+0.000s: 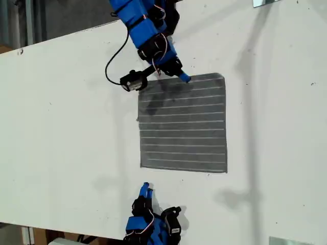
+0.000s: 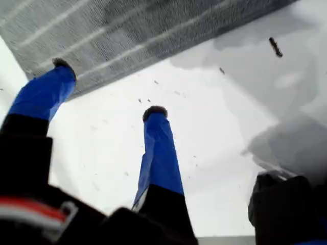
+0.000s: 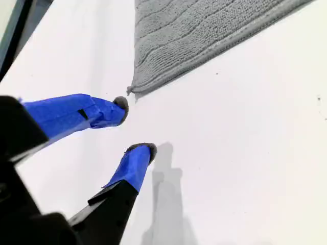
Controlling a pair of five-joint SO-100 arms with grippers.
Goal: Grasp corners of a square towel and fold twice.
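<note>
The grey striped towel [image 1: 184, 125] lies flat and unfolded on the white table [image 1: 66, 127]. My first gripper [image 1: 179, 75] is at the towel's far edge in the exterior view and stands open. In the first wrist view, one of the gripper's [image 2: 109, 88] fingertips [image 2: 64, 64] is above the towel's [image 2: 127, 30] hem and the other is above bare table. My second gripper [image 1: 145, 190] is open just short of the towel's near corner [image 1: 141, 166] on the exterior view's left. In the second wrist view that corner [image 3: 129, 91] lies just beyond the gripper [image 3: 135, 125].
A black cable [image 1: 115, 58] loops from the first arm over the table. Metal plates show at the exterior view's top right [image 1: 265, 2] and bottom right [image 1: 286, 241]. The table's edge [image 1: 51, 38] runs across the top left of the exterior view.
</note>
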